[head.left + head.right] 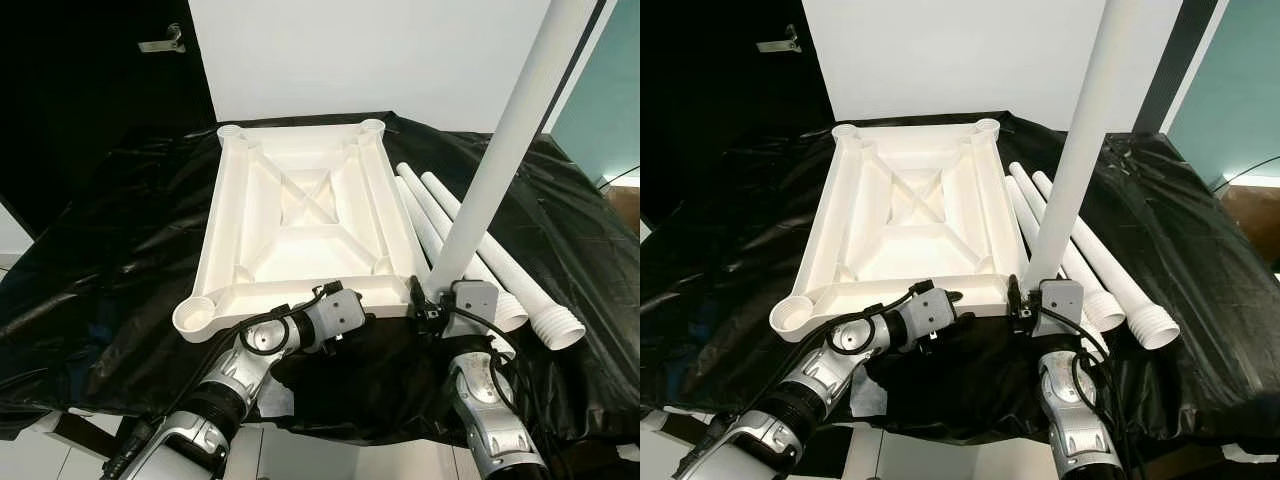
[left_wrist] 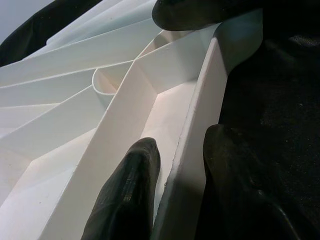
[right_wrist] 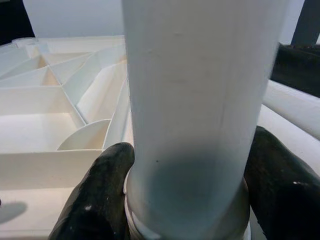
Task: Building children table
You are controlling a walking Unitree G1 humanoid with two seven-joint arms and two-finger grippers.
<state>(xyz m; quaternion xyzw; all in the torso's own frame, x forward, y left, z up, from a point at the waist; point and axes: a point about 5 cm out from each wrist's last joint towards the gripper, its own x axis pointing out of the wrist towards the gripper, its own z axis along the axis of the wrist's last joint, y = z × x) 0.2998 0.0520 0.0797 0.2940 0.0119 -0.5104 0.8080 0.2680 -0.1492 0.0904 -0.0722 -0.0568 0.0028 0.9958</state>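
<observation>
A white moulded-plastic rectangular tabletop (image 1: 300, 215) lies upside down on a surface draped in crinkled black plastic sheeting (image 1: 110, 240), its ribbed underside with diagonal cross-bracing facing up, its long axis running away from the robot toward the white wall (image 1: 370, 50), and a round leg socket at each corner; the near-left socket (image 1: 197, 315) stands open and bare. The left gripper (image 2: 175, 165) is at the tabletop's near edge, between the two near sockets, and in the left wrist view its two black fingers (image 2: 132, 190) straddle the thin near rim wall, one inside and one outside, clamped on it. To the right, the right gripper (image 3: 187, 200) clasps a long white plastic tube leg (image 1: 505, 140) close to its lower end, a finger pressed on either side; this leg stands nearly upright at the tabletop's near-right corner, leaning slightly to the right as it rises out of the top of the picture. Just beside it, further right, three more white tube legs (image 1: 500, 265) lie side by side on the sheeting, roughly parallel to the tabletop's long edge, their ridged threaded ends toward the robot. No brand, label or writing can be read anywhere
</observation>
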